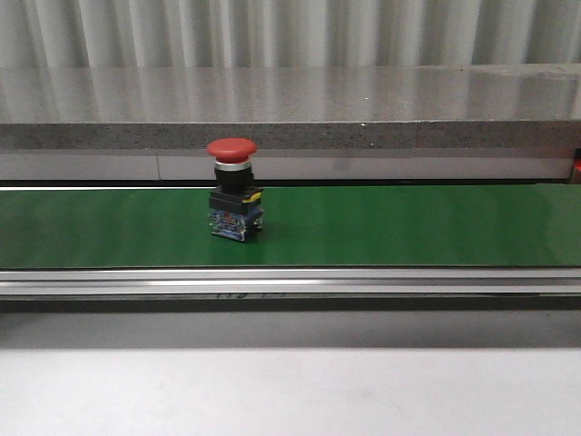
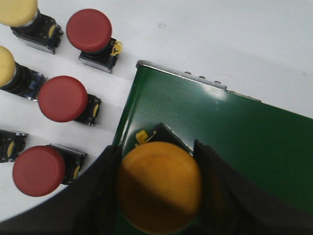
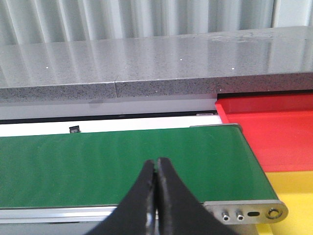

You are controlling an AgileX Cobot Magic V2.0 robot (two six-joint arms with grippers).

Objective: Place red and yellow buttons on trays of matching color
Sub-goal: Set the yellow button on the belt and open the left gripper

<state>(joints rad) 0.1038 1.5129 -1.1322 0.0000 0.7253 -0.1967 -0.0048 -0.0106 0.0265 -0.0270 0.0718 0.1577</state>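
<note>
Left gripper (image 2: 159, 188) is clamping a yellow button (image 2: 159, 186), one finger (image 2: 100, 191) on each side of the cap, and is hanging just over the near end of the green belt (image 2: 234, 142). The button's body is pointing down at the belt, cap up toward the camera; I can't tell whether it's touching the belt yet.

Right gripper (image 3: 156, 191) is sitting with its fingers pressed together, holding nothing, hovering at the other end of the belt (image 3: 98, 161). The red tray (image 3: 274, 127) and the yellow tray (image 3: 293, 196) are lying just past that belt end, red farther back, yellow nearer.

One red button (image 1: 233, 200) is standing upright on the belt (image 1: 408, 227) in the front view, long axis vertical, cap on top. It isn't showing in the right wrist view, so it's lying off toward the left-arm side of the right gripper. Judging by the layout, the right arm is the one nearer the trays, so it's likely handling the pick once the button arrives.

Count:
- On the belt: 1 red.
- In the left gripper: 1 yellow.
- On the white table (image 2: 234, 44) beside the belt end: 3 red ( (image 2: 89, 30), (image 2: 62, 98), (image 2: 38, 171)) and 2 yellow ( (image 2: 14, 11), (image 2: 6, 66)), all upright, plus one body at the frame edge, colour hidden.
- Trays: 1 red, 1 yellow, visible parts bare.
</note>
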